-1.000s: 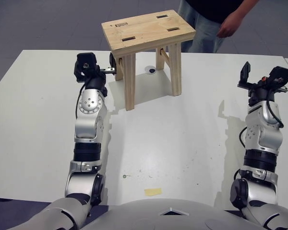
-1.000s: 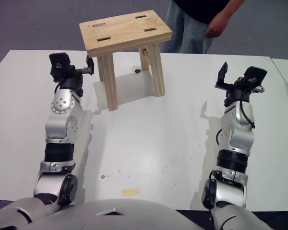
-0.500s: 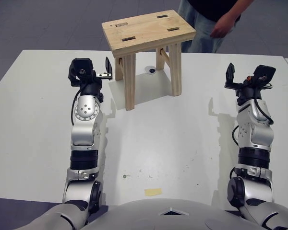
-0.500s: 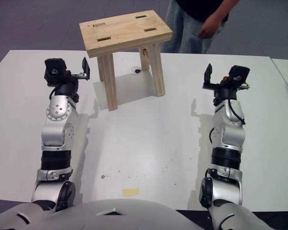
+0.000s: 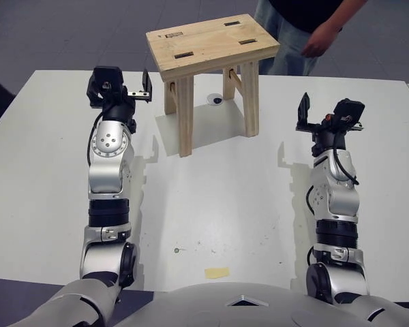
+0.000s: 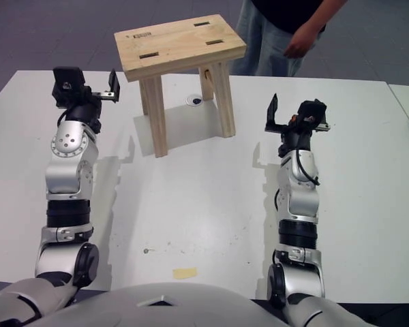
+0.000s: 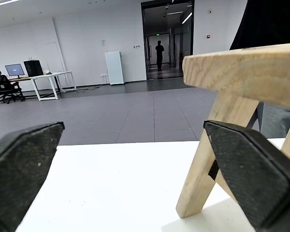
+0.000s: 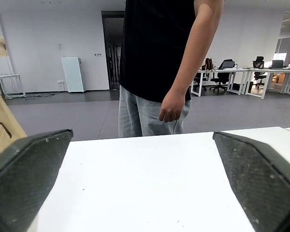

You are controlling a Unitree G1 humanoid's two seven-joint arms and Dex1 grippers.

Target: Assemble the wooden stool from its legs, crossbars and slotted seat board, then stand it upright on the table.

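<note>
You've got the stool (image 5: 211,54) assembled and upright on the white table (image 5: 48,170), top centre of the head view, legs down and slotted seat board on top. Left gripper (image 5: 121,90) is in the upper left, near the stool's left-side legs and not touching them, jaws spread and gripping nothing. Right gripper (image 5: 327,117) is at mid right, well apart from the stool, jaws spread too. A yellow tape scrap (image 5: 217,272) lies at bottom centre.
</note>
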